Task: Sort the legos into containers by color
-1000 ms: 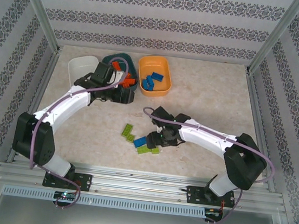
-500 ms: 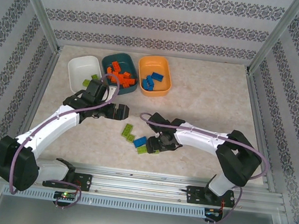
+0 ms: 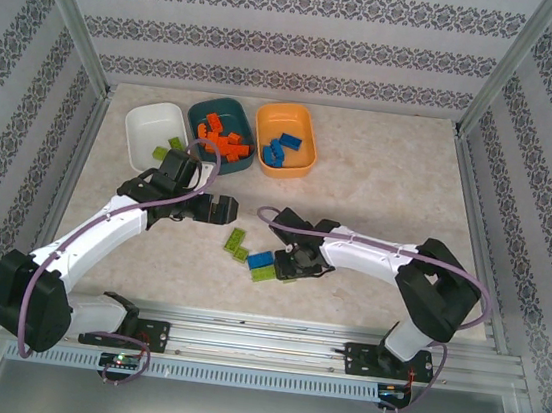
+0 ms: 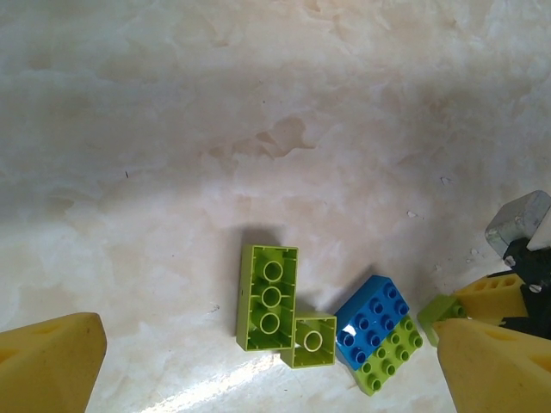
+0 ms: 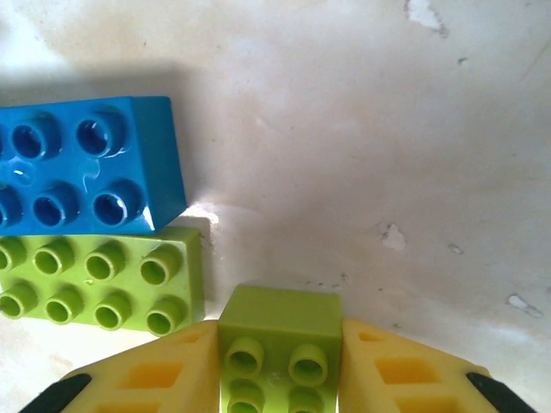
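Surface: beige marbled table top (image 3: 390, 180), patterned walls (image 3: 296, 43) on three sides.

Far-left corner: three tubs in a row, side by side. The white tub (image 3: 145, 122) holds two lime bricks (image 3: 176, 143). The dark teal tub (image 3: 218, 107) holds a pile of orange bricks (image 3: 221, 142). The orange tub (image 3: 306, 165) holds blue bricks (image 3: 285, 149).

Loose legos lie in a cluster near the middle of the table, between the two grippers. In the left wrist view, a long lime brick (image 4: 268, 297) lies hollow side up, with a small lime square (image 4: 310, 341) at its corner, also hollow side up. Next is a blue brick (image 4: 373, 320), studs up, with an eight-stud lime brick (image 4: 389, 354) flush against its side.

Left gripper (image 3: 223, 209): fingers spread wide with nothing between them, on the tub side of the cluster.

Right gripper (image 5: 280, 383): pads pressed against both sides of a small lime brick (image 5: 280, 327), studs up, just beside the eight-stud lime brick. Whether it is off the table cannot be told
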